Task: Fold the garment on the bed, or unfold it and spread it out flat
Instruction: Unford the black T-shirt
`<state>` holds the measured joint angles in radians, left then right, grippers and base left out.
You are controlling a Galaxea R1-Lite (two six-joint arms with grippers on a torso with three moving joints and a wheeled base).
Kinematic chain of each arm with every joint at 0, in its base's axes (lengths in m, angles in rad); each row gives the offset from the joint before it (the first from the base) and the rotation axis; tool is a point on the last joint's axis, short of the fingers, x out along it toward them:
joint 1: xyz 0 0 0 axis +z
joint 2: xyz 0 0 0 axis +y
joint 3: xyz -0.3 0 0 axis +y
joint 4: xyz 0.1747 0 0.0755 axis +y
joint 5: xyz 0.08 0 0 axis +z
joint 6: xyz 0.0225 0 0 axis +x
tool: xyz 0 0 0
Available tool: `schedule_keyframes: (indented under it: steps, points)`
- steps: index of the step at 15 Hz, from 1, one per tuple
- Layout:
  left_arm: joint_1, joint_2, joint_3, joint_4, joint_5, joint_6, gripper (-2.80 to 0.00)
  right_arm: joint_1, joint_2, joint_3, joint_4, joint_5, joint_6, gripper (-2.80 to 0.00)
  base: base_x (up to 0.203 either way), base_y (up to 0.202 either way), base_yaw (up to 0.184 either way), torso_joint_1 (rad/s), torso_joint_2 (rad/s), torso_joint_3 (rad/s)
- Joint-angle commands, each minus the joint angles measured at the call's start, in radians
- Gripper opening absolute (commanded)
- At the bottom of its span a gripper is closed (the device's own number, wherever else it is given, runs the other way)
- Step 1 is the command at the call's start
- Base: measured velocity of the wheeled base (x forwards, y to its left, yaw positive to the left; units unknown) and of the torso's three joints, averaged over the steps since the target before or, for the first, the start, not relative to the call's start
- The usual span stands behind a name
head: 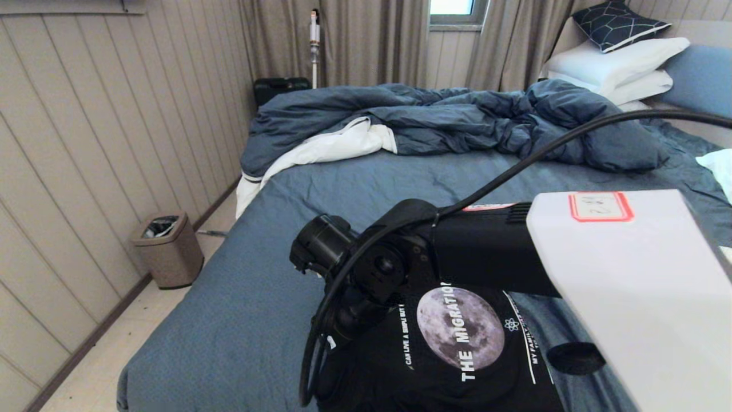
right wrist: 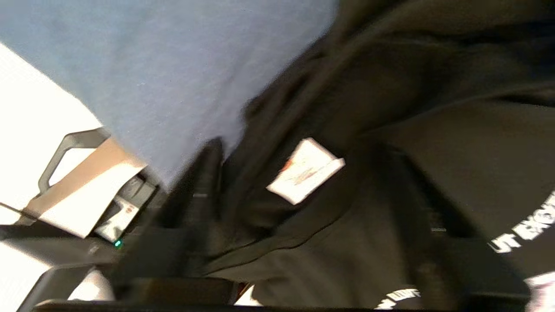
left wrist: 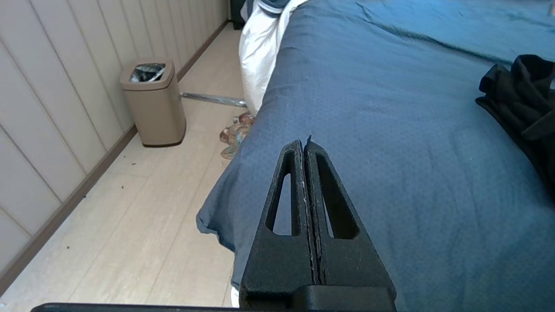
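The garment (head: 457, 355), a black T-shirt with a grey moon print and white lettering, lies on the bed (head: 343, 189) near its front edge. My right arm reaches across over it, and its wrist hides the gripper in the head view. In the right wrist view, my right gripper (right wrist: 299, 147) is open, its fingers (right wrist: 206, 182) spread wide just above the garment (right wrist: 433, 143), with the white label (right wrist: 305, 171) between them. My left gripper (left wrist: 303, 145) is shut and empty over the bed's left side (left wrist: 390, 130), with the garment (left wrist: 524, 95) lying off to one side.
A rumpled dark blue duvet (head: 457, 120) lies across the far half of the bed. White pillows (head: 617, 68) and a patterned cushion (head: 617, 23) are at the back right. A brown bin (head: 168, 249) stands on the floor by the panelled wall.
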<state>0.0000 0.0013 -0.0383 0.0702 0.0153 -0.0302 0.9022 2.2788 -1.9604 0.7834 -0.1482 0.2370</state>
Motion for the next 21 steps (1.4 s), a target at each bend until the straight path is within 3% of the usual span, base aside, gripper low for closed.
schedule_keyframes:
  steps: [1, 8, 12, 17, 21]
  points:
    - [0.0, 0.0, 0.0, 0.0, 0.0, 0.0, -2.8, 0.0, 0.002, 0.0, 0.002, -0.013, 0.001, -2.8, 0.0, 0.0, 0.0, 0.0, 0.0, 0.0]
    - [0.0, -0.001, -0.006, 0.016, -0.006, 0.013, -2.8, -0.003, -0.097, 0.001, -0.004, -0.042, 0.004, -2.8, 0.0, 0.0, 0.0, 0.0, 0.0, 0.0]
    - [0.0, -0.001, -0.006, 0.017, -0.006, 0.013, -2.8, -0.067, -0.197, 0.004, 0.003, -0.047, 0.002, -2.8, 0.0, 0.0, 0.0, 0.0, 0.0, 0.0]
    - [0.0, -0.001, -0.006, 0.016, -0.006, 0.012, -2.8, -0.262, -0.369, 0.043, 0.033, -0.047, -0.014, -2.8, 0.0, 0.0, 0.0, 0.0, 0.0, 0.0]
    - [0.0, -0.001, -0.006, 0.017, -0.006, 0.012, -2.8, -0.51, -0.52, 0.167, 0.046, -0.04, -0.067, -2.8, 0.0, 0.0, 0.0, 0.0, 0.0, 0.0]
